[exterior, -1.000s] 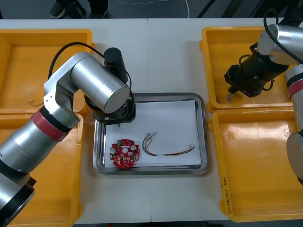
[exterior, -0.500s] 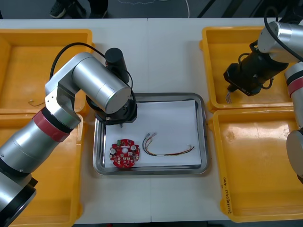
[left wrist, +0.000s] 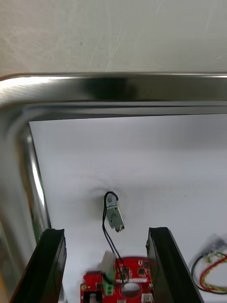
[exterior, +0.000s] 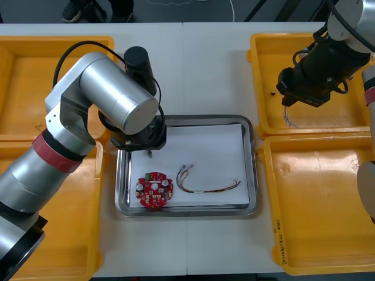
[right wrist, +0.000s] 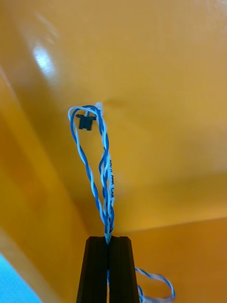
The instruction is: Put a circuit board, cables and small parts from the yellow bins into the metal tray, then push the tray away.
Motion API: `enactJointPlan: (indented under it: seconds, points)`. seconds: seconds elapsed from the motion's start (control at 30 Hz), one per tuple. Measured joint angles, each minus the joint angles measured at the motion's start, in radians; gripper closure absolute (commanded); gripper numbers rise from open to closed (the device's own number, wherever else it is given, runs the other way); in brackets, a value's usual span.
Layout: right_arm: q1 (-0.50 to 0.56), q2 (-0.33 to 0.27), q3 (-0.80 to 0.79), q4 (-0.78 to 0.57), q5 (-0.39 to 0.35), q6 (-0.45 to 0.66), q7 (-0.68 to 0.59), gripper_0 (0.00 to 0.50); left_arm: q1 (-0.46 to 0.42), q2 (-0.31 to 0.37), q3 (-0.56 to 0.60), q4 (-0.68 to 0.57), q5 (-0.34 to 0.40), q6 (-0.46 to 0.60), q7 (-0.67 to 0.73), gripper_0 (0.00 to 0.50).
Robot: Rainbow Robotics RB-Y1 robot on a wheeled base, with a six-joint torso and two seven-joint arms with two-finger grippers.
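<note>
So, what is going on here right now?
The right gripper has its jaws shut on a twisted blue and white cable, which hangs from it over the farther yellow bin on the right. The left gripper hangs over the metal tray with its jaws open, holding nothing. The tray already holds a round red circuit board and a red and yellow cable.

Light table (exterior: 205, 70), a seam down its middle, dark floor (exterior: 193, 13) beyond far edge

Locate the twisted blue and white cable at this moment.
The cable hangs from the right pincer, over the far yellow bin on the robot's right, in the front view.
</note>
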Motion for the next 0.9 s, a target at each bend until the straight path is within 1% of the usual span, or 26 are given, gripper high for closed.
enactJointPlan:
  seconds: [0.17,0.23,0.4,0.53,0.67,0.9]
  points:
    - [0.0,-0.008,0.01,-0.039,-0.065,0.032,0.0,0.5,0.0,0.0,0.067,-0.096,0.005,0.089,-0.001,0.0]
    - [0.0,-0.011,0.021,-0.062,-0.079,0.048,0.0,0.5,0.0,0.0,0.095,-0.131,0.009,0.115,-0.007,0.0]
    - [0.002,-0.021,0.06,-0.13,-0.107,0.066,0.001,0.5,0.0,0.0,0.166,-0.201,0.036,0.12,-0.036,0.0]
    - [0.03,-0.026,0.09,-0.21,-0.118,0.066,0.001,0.5,-0.009,0.005,0.208,-0.225,0.073,0.121,-0.047,0.0]
    - [0.07,-0.035,0.113,-0.282,-0.134,0.066,0.002,0.5,-0.033,0.038,0.217,-0.227,0.109,0.122,-0.047,0.0]
    - [0.111,-0.039,0.119,-0.333,-0.143,0.078,0.004,0.5,-0.068,0.126,0.237,-0.206,0.184,0.122,-0.047,0.0]
